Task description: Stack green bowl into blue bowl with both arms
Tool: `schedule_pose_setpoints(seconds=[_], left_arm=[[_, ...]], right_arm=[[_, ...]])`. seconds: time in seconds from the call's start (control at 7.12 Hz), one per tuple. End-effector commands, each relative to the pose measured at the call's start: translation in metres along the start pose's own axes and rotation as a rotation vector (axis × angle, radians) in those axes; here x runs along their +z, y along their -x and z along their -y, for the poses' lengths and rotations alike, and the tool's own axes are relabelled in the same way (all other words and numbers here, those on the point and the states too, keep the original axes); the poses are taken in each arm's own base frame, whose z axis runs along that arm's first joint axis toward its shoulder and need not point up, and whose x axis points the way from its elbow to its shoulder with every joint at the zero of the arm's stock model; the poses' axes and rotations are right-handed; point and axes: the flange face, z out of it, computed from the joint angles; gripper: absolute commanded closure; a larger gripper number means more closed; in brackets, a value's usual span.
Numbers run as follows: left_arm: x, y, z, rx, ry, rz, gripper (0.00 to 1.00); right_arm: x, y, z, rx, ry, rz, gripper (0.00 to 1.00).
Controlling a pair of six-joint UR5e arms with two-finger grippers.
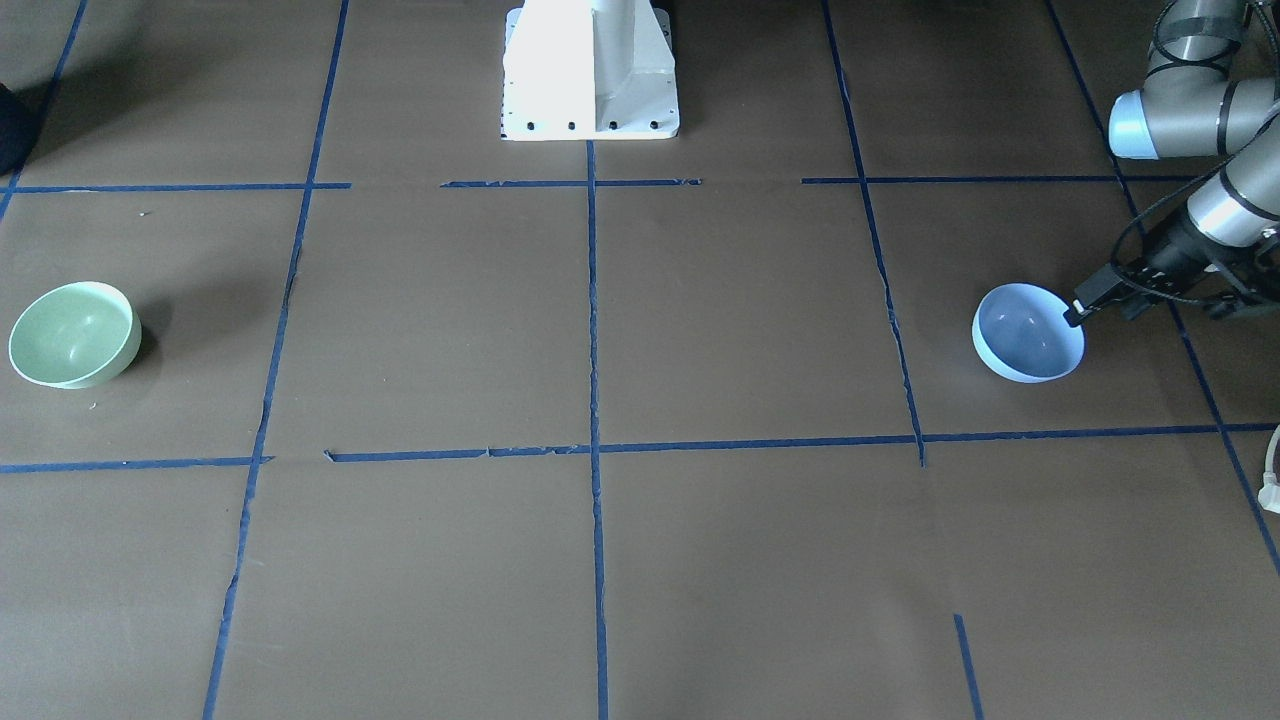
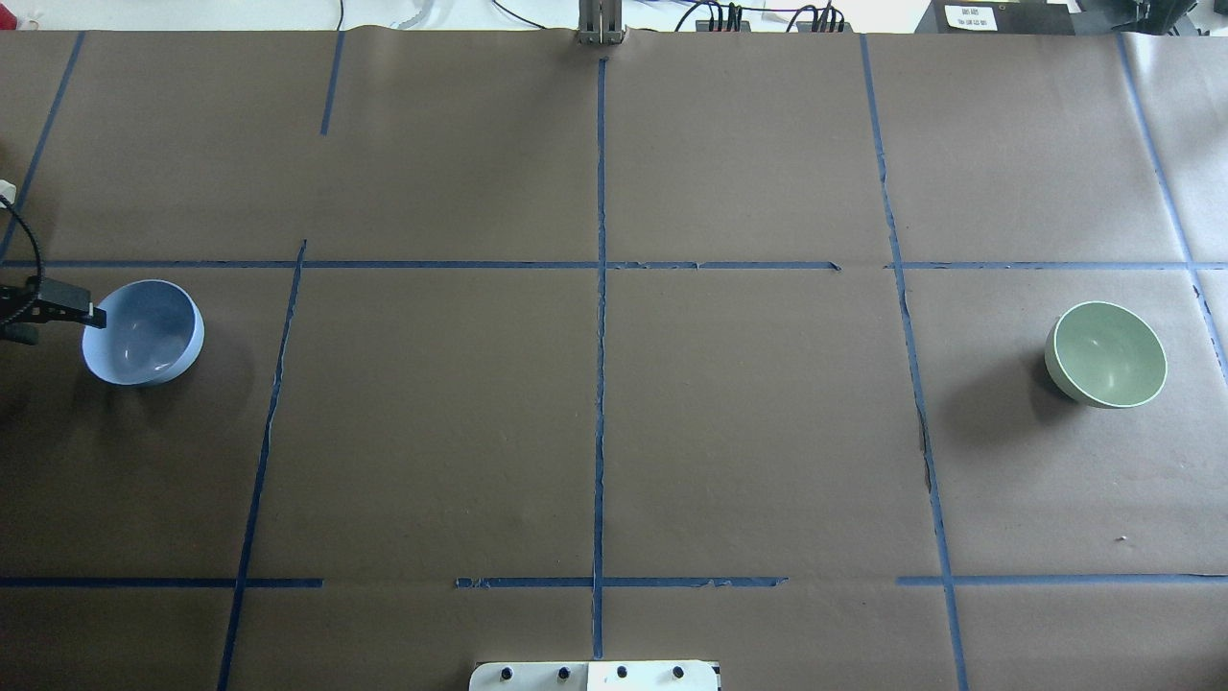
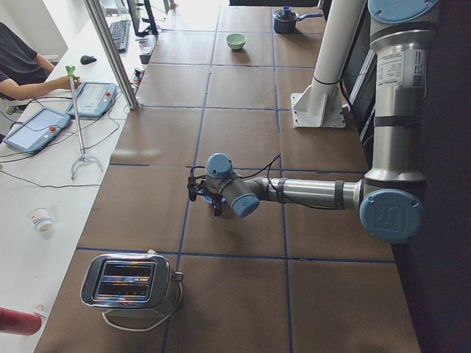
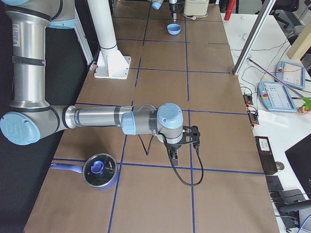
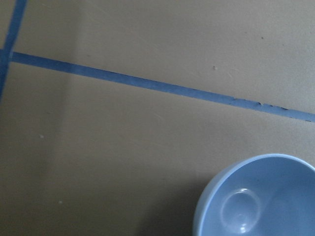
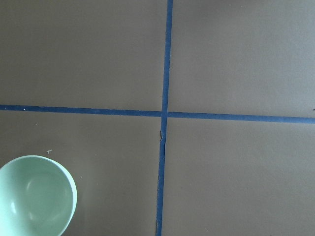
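The green bowl [image 1: 72, 335] stands upright at the table's end on my right side; it also shows in the overhead view [image 2: 1108, 353] and at the lower left of the right wrist view [image 6: 34, 196]. The blue bowl [image 1: 1028, 335] stands upright at the opposite end [image 2: 144, 331] and at the lower right of the left wrist view [image 5: 261, 196]. My left gripper [image 1: 1100, 305] hovers at the blue bowl's outer rim, looks open and holds nothing. My right gripper [image 4: 182, 145] hangs above the table near the green bowl's end. It is open.
The white pedestal base [image 1: 590, 70] stands at mid table on the robot's side. A toaster [image 3: 129, 279] sits beyond the blue bowl at the left end. A lidded saucepan [image 4: 99, 170] sits at the right end. An operator [image 3: 22, 66] and teach pendants are at a side desk.
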Motion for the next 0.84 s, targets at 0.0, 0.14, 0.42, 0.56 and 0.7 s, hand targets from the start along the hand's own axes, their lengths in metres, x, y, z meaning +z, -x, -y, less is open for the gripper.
schedule_pose_setpoints(seconds=[0.0,0.14,0.42,0.56,0.7], left_arm=[[0.026,-0.011,-0.012,0.011,0.014,0.028,0.24],[0.026,-0.009,-0.012,0.01,0.013,0.03,0.57],[0.023,-0.005,-0.016,0.009,0.025,0.028,0.99],[0.023,-0.008,-0.018,0.003,0.064,0.012,1.0],[0.005,-0.02,-0.014,-0.016,0.108,-0.043,1.0]], right_arm=[[0.002,0.002,0.001,-0.004,0.004,-0.001,0.0],[0.002,0.003,0.001,-0.005,0.005,0.0,0.0],[0.003,0.003,0.001,0.014,0.006,0.003,0.0],[0.002,0.007,0.002,0.047,0.005,0.031,0.0],[0.003,0.009,0.001,0.052,0.008,0.055,0.0]])
